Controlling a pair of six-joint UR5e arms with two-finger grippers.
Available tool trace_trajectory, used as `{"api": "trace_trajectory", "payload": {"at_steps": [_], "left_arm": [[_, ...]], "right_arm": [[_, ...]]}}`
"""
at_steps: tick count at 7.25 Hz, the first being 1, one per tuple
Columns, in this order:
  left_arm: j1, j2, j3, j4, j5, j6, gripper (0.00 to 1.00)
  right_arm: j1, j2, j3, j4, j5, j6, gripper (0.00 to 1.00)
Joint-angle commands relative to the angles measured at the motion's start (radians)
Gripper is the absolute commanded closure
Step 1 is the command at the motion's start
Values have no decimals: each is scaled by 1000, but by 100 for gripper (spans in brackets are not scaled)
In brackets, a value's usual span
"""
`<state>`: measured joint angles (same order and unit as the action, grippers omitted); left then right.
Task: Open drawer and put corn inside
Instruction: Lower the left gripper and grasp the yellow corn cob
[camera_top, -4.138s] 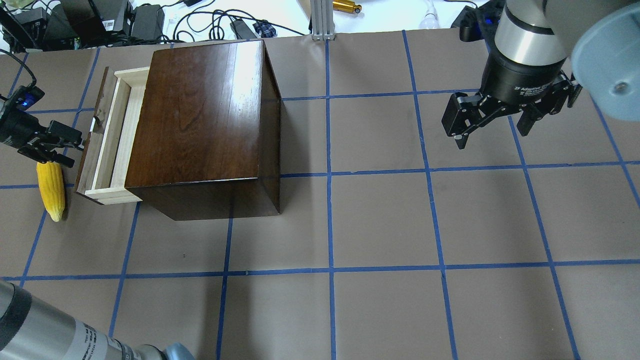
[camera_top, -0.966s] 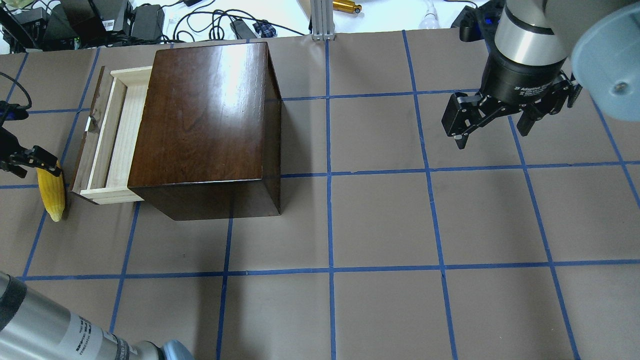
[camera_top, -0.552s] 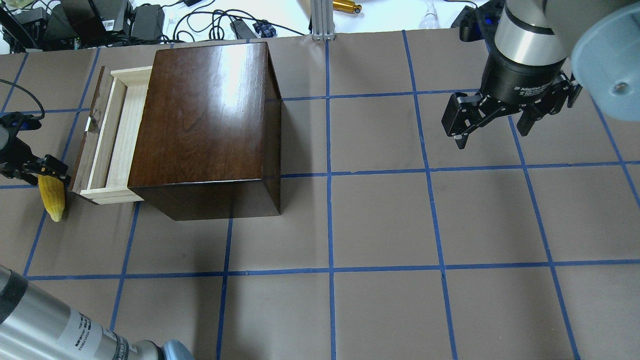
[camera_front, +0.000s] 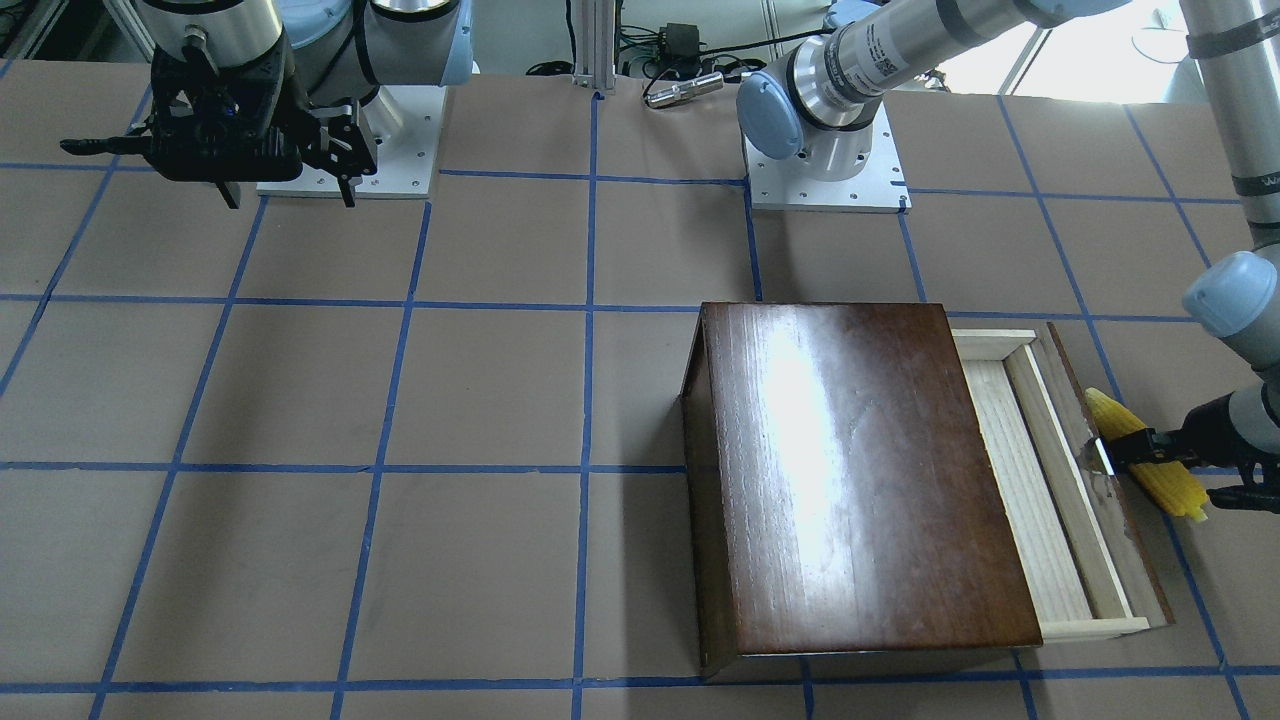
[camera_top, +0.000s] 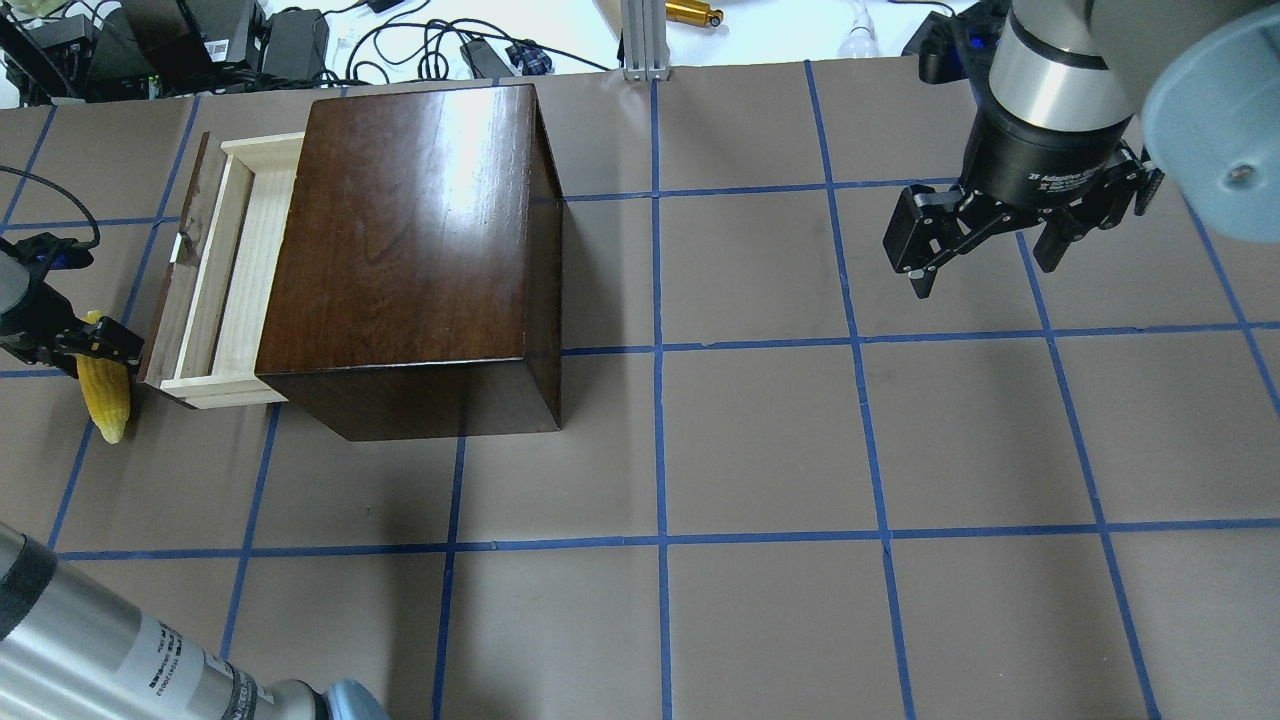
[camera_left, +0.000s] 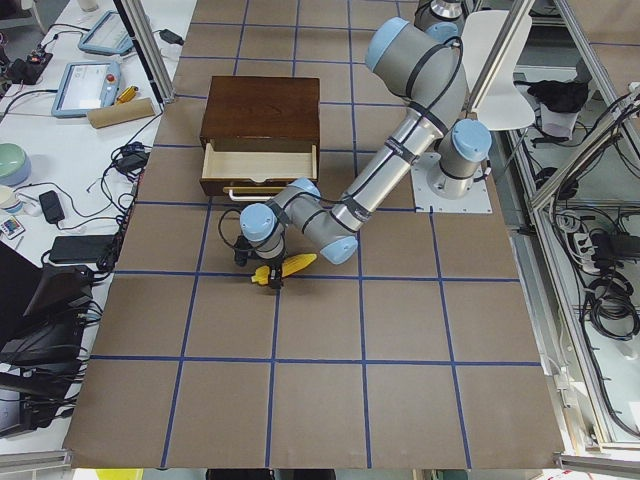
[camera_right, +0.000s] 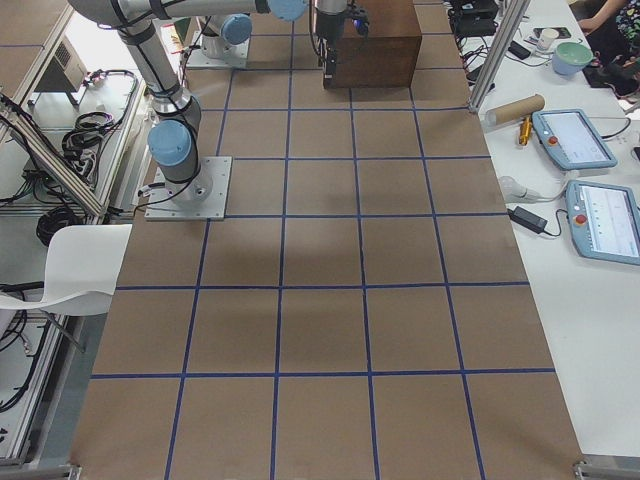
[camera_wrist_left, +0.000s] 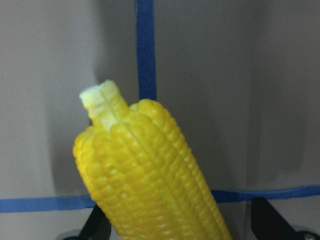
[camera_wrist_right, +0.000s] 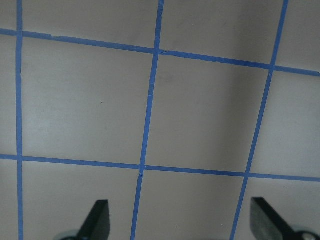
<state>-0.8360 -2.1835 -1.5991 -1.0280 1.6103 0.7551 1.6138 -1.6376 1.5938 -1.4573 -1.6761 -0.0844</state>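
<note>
Corn cob of bright yellow, bumpy plastic (camera_top: 108, 400) lies on the brown papered bench (camera_top: 760, 450) at the far left of the overhead view, just outside the dark front panel of the pale wooden drawer (camera_top: 225, 270). That drawer stands pulled partway out of the glossy dark-brown box (camera_top: 410, 240). The left pincer (camera_wrist_left: 181, 222) straddles the cob, jaws apart. The right pincer (camera_top: 985, 270) hangs spread at upper right.

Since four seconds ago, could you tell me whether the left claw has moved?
Yes. The left claw moved from the drawer front down over the corn, nearer the horizontal tape line.
</note>
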Motion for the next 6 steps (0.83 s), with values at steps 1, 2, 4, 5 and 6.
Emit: {"api": "trace_trajectory", "payload": {"at_steps": [1,2,4,5,6], "left_arm": [[0,-1,1,25,2,1,86],[0,-1,1,25,2,1,98],[0,-1,1,25,0,1,100],[0,1,2,25,0,1,100],[0,1,1,25,0,1,100]], "right_arm": [[0,1,0,0,-1,0,0],[0,-1,0,0,1,0,0],[0,1,0,0,1,0,0],[0,-1,0,0,1,0,0],[0,-1,0,0,1,0,0]]}}
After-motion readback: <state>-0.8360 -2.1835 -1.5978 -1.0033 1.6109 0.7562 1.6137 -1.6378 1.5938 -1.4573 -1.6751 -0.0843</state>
